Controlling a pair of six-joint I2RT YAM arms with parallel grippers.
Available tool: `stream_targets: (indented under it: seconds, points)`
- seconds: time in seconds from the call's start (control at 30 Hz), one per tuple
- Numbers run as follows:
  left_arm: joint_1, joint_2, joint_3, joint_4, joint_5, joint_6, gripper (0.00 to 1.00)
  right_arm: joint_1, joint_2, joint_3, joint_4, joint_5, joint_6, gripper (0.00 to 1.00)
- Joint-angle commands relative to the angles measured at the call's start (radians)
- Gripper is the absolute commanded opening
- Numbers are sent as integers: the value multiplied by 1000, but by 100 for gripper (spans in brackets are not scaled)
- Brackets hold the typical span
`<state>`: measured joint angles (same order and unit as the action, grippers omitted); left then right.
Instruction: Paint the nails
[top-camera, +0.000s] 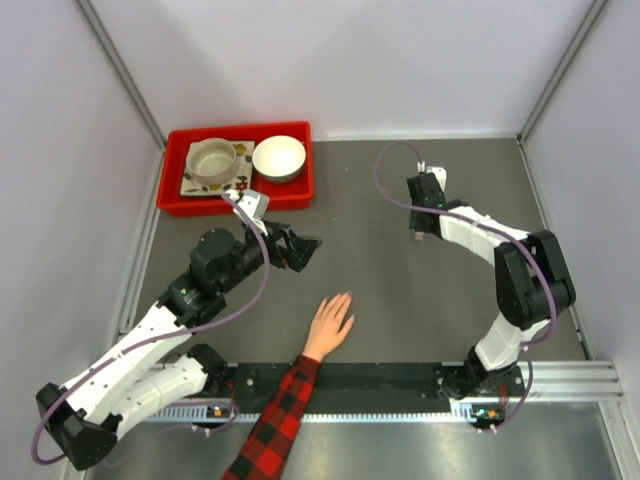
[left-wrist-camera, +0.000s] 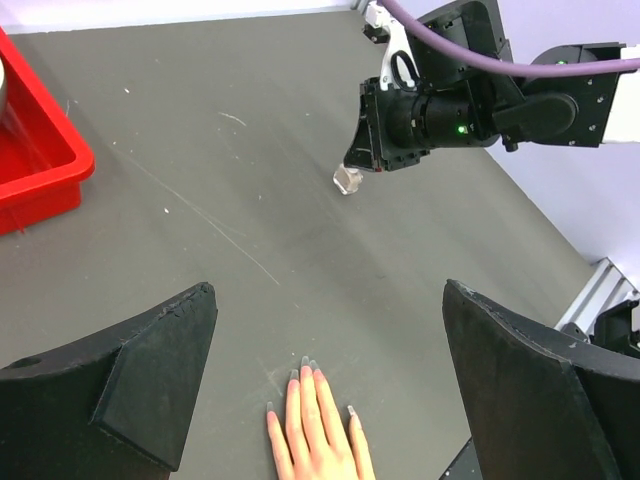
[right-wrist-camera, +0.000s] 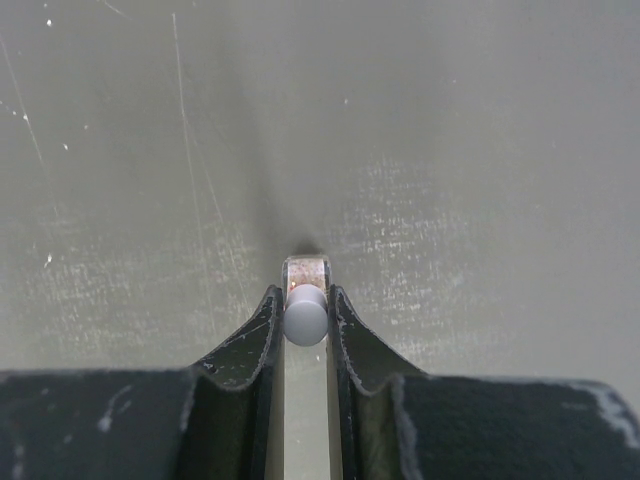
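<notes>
A red tray with a beige bowl and a white bowl sits on the counter, just beyond and left of the left gripper. That gripper is spread wide, with nothing between its fingers. Near it, on its right, a human hand in a plaid sleeve lies flat, the nails pointing away from the arm bases. Well apart to the right, the right gripper is pinching a small clear vial with a grey round cap
</notes>
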<state>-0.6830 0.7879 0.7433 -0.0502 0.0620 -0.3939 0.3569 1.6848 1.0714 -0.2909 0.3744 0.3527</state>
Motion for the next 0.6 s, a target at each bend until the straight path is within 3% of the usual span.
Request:
stream_targets:
  seconds: [0.0, 0.2, 0.57]
  points:
    - [0, 5, -1, 62, -1, 0, 98, -9, 6, -14, 61, 15, 12, 0]
    - [0, 19, -5, 64, 15, -6, 98, -9, -10, -16, 53, -6, 8, 18]
    - [0, 28, -2, 66, 24, -13, 98, -7, -85, 36, -46, -45, -4, 60]
